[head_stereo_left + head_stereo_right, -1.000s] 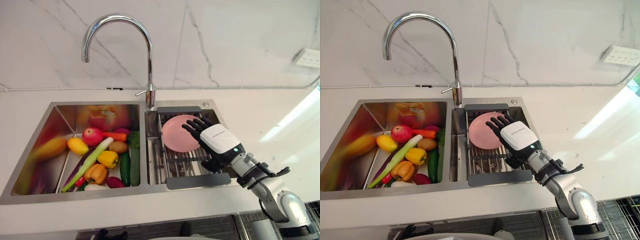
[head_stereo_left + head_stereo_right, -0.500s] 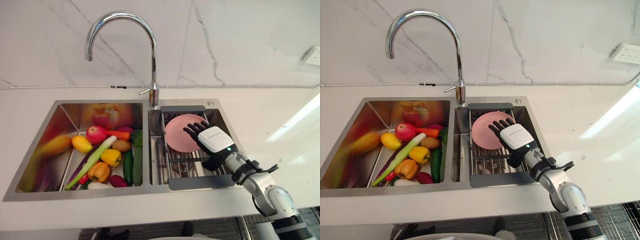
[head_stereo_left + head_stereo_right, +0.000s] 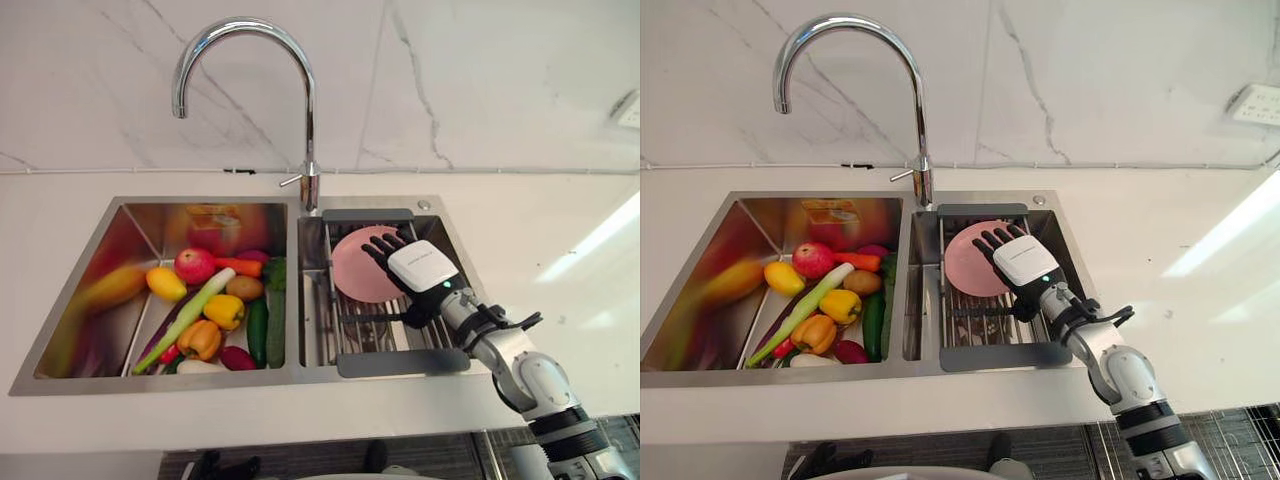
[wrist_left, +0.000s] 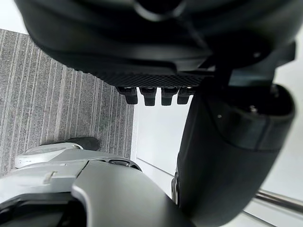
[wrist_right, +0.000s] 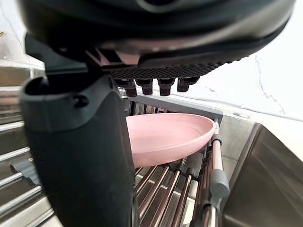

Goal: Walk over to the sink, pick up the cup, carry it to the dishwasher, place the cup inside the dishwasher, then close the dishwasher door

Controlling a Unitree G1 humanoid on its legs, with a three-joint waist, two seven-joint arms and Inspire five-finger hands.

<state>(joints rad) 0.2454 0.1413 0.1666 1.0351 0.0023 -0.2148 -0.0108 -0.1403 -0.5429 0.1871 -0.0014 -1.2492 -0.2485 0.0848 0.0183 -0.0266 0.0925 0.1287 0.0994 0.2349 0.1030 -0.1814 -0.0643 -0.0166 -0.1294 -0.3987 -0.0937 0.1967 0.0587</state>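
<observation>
The right hand (image 3: 420, 268) is black with a white rounded-square cover (image 3: 422, 266) on its back (tiny green light at the cover's wrist end). Its fingers (image 3: 380, 255) are slim and dark. The arm (image 3: 540, 385) is silver-grey with a bulbous joint and a black bracket (image 3: 492, 322) at the wrist. The left hand (image 4: 156, 47) up close is matte black, with a grid-textured palm strip and a chunky thumb (image 4: 227, 156) with small screws.

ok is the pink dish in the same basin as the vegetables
No, the pink dish lies on the rack in the other basin.
</observation>
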